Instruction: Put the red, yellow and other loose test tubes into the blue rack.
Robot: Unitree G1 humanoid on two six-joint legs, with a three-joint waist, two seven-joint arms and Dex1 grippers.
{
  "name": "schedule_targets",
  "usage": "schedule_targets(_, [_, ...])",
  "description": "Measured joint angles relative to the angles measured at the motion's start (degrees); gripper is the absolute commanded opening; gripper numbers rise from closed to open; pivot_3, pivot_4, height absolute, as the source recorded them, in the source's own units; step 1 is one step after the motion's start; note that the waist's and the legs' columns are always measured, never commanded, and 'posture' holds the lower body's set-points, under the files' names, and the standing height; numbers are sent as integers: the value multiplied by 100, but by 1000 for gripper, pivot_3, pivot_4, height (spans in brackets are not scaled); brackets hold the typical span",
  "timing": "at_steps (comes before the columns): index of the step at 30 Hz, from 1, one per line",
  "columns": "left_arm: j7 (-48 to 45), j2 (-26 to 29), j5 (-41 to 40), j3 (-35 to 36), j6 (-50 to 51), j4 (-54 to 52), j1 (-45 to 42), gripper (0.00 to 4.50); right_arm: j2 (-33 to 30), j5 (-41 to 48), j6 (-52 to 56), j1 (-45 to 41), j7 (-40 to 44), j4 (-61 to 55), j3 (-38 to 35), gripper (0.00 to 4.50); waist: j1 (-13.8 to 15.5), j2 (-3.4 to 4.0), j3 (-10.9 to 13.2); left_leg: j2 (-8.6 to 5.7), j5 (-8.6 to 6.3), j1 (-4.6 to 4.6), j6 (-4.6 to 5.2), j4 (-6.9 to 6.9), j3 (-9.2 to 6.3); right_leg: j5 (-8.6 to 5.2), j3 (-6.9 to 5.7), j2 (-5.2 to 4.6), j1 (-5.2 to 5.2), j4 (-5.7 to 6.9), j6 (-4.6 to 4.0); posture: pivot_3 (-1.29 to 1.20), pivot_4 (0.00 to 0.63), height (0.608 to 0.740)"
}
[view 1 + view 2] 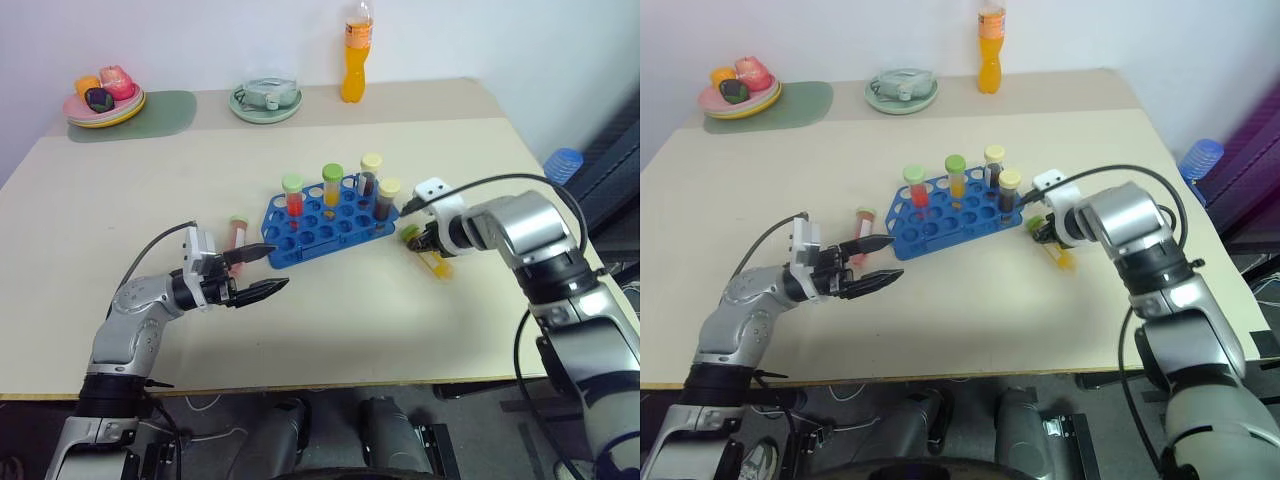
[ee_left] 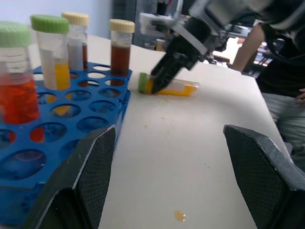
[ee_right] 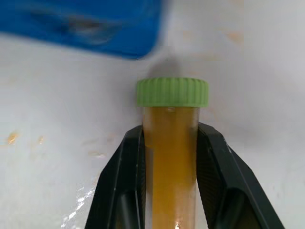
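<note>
Tubes: four stand upright in the blue rack (image 1: 325, 222) mid-bench, caps green, green, pale yellow, pale yellow, holding red, yellow and dark brown liquid. One yellow tube (image 3: 171, 143) with a green cap lies on the bench just right of the rack, and the right end effector (image 1: 422, 240) is clamped on its body just behind the cap, both black fingers pressed to its sides. A red tube (image 1: 236, 232) lies on the bench just left of the rack. Left end effector (image 1: 262, 270) sits near the rack's left end, pointing toward it, fingers wide apart and holding nothing. No readable writing or labels on any tube or on the rack.

Bench (image 1: 330, 320) is pale beige, with small orange drips near the rack. At its far edge: an orange drink bottle (image 1: 355, 55), a pale green dish (image 1: 265, 100), and stacked plates of toy fruit (image 1: 105, 98) on a grey-green mat (image 1: 160, 115). White wall behind. A person's arm and trousers show past the bench in the left wrist view.
</note>
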Motion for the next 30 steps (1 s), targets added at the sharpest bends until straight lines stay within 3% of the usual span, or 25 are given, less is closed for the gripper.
schedule_targets(5, [-42, 14, 6, 2, -8, 56, -10, 3697, -989, 158, -1512, 1203, 1115, -1785, 101, 830, -32, -1, 2, 2, -2, -2, 0, -6, 2, -2, -1, -1, -5, 0, 3, 0, 150, 740])
schedule_targets(10, [-88, 13, 6, 0, -7, 51, -17, 3697, -765, 469, -2391, 1729, 1532, -2509, -102, 830, -44, -2, 2, 6, -2, -1, 0, -3, 2, -1, 1, 1, -5, 3, 2, 0, 150, 740])
schedule_targets(18, [46, 17, 8, 8, 12, -8, -16, 3697, 2055, 1149, -3837, 1100, 814, -1425, -1172, 830, -28, -5, 5, 6, 1, 0, -4, -6, -1, 0, 2, 6, -5, 6, -1, 0, 150, 740])
schedule_targets(25, [271, 43, -25, 108, 56, -89, -49, 3697, 3132, 632, -5460, 1000, 25, -310, -1378, 830, -28, -5, 6, 4, 6, 3, -12, -7, -1, 0, 1, 11, -9, 13, -1, 0, 150, 740])
schedule_targets(30, [451, 1, -128, 246, 116, -171, -110, 3697, 3468, 174, -6634, 1003, -451, 559, -1502, 830, -53, -4, 6, 4, 28, 5, -49, -12, -1, 0, 2, 17, -13, 17, -2, 0, 150, 740])
